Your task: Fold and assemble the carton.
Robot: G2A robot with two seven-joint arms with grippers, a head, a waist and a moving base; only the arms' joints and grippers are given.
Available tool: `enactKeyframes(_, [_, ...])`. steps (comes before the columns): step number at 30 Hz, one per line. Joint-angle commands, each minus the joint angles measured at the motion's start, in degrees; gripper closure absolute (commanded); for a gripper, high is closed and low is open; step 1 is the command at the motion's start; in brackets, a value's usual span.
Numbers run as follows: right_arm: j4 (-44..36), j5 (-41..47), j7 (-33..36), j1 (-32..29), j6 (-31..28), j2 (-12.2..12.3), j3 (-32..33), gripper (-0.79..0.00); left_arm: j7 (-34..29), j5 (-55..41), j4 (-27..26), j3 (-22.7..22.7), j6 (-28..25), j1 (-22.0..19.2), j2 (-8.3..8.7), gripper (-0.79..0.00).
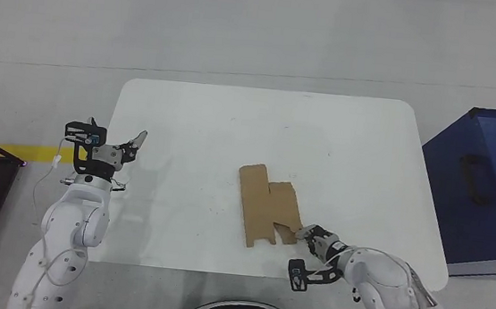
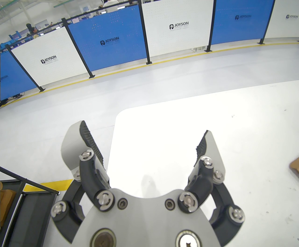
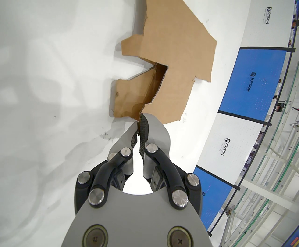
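White tabletop [image 1: 189, 113] carries a flattened carton [image 1: 265, 206] right of centre, the right gripper [image 3: 140, 121] with jaws clamped on its near flap corner, apparently starting the first fold, which calls for lifting that flap, while the left gripper [image 2: 144, 128] hangs at the left edge, jaws apart.

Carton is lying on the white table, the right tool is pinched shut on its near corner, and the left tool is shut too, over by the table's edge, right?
Not quite: the left tool is open, spread wide with nothing in it, as the left wrist view shows. The carton does lie on the table, the right tool shut on its corner.
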Motion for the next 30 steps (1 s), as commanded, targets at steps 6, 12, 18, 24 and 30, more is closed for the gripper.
enactKeyframes(6, [-3.3,-2.2,1.1,-2.7,10.5,0.2,0.1,0.0,0.0,0.0,0.0,0.0,0.0,0.0,0.0,-0.785])
enactKeyframes(12, [-5.7,-1.9,3.0,-5.6,20.0,0.2,0.8,0.0,0.0,0.0,0.0,0.0,0.0,0.0,0.0,-0.785])
enactKeyframes(18, [-5.7,-1.9,3.0,-5.6,20.0,0.2,0.8,0.0,0.0,0.0,0.0,0.0,0.0,0.0,0.0,-0.785])
enactKeyframes(24, [-5.5,-0.2,2.1,-5.5,20.6,0.1,0.7,0.0,1.8,4.6,-0.4,1.1,-2.4,0.3,0.18,-0.785])
enactKeyframes(30, [-5.2,12.0,-6.4,-4.3,32.6,0.0,5.6,0.0,12.2,21.7,1.5,7.9,-18.5,-1.7,1.2,-0.785])
